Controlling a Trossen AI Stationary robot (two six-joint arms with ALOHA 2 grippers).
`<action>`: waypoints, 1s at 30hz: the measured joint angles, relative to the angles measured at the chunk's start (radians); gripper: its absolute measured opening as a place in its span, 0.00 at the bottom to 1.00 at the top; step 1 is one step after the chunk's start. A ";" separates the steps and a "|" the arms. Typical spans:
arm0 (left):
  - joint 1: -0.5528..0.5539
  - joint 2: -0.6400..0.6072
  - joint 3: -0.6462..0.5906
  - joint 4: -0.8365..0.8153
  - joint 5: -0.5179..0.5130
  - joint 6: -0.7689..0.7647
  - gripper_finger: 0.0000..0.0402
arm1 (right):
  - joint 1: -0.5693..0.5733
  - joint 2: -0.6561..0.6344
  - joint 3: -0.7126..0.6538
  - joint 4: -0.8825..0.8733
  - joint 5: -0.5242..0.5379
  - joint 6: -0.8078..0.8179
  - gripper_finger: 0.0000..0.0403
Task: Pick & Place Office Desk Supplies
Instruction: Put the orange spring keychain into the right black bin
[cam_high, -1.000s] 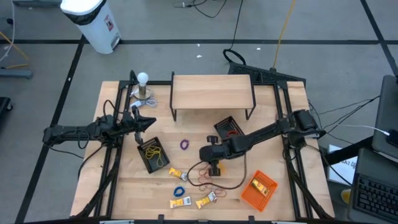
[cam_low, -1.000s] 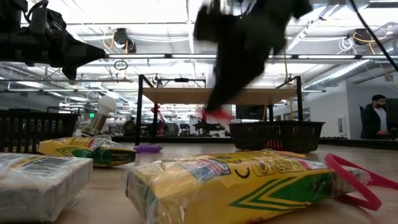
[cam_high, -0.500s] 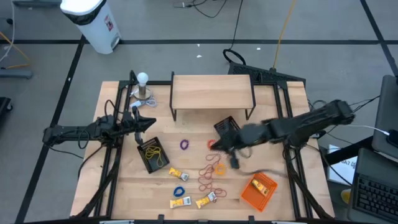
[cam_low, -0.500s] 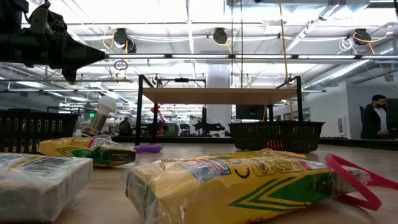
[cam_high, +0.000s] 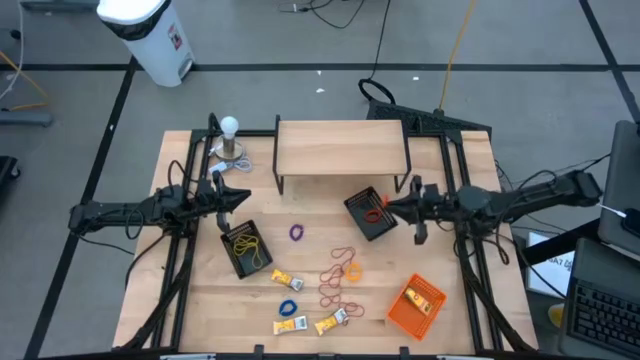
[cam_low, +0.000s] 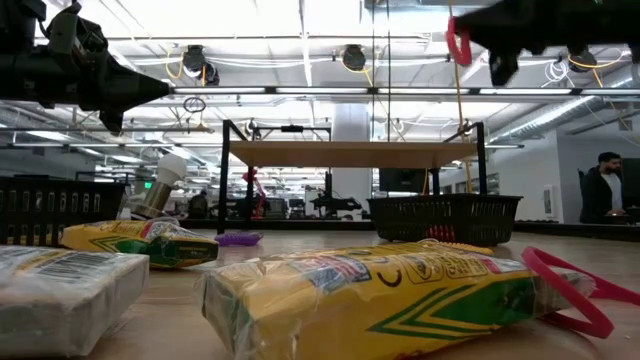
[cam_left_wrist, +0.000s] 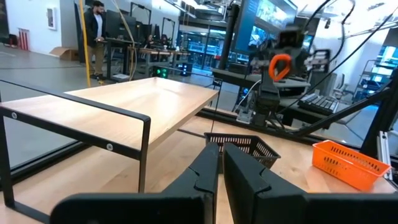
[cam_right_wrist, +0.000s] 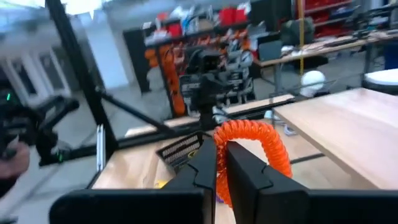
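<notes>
1. A pale wooden surface (cam_high: 320, 255) carried the scattered supplies, with a wooden riser shelf (cam_high: 341, 148) at its far edge and a workshop of monitors and benches beyond.
2. Nearest the front edge, yellow-and-white packets (cam_high: 292, 325) lay beside a blue band (cam_high: 289, 307); in the low view a packet filled the foreground, with a red loop just beside it.
3. An orange tray (cam_high: 416, 305) sat at the front right corner.
4. Near the middle, a tangle of red and orange bands (cam_high: 338, 280) lay loose on the wood, and a purple band (cam_high: 296, 232) rested a little farther back.
5. A black mesh tray on the left (cam_high: 245, 246) held yellow items.
6. The left pincer (cam_high: 243, 195) hung above the surface near that tray, fingers (cam_left_wrist: 208, 167) pressed together on nothing.
7. The right pincer (cam_high: 392, 208) was raised over the far mesh tray (cam_high: 369, 213), its fingers (cam_right_wrist: 202, 163) clamped on a coiled orange band (cam_right_wrist: 252, 149); the band also showed high in the low view.
8. A person stood at a bench at the room's far right.
</notes>
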 joint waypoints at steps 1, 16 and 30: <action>0.000 0.000 0.000 0.000 0.000 0.000 0.06 | -0.004 -0.023 -0.045 0.050 -0.001 0.007 0.03; 0.000 0.000 0.000 -0.005 -0.004 0.000 0.06 | -0.008 -0.081 -0.298 0.360 0.001 0.039 0.03; 0.000 0.000 0.000 0.003 -0.010 0.018 0.06 | -0.011 0.175 0.364 -0.472 0.168 -0.066 0.03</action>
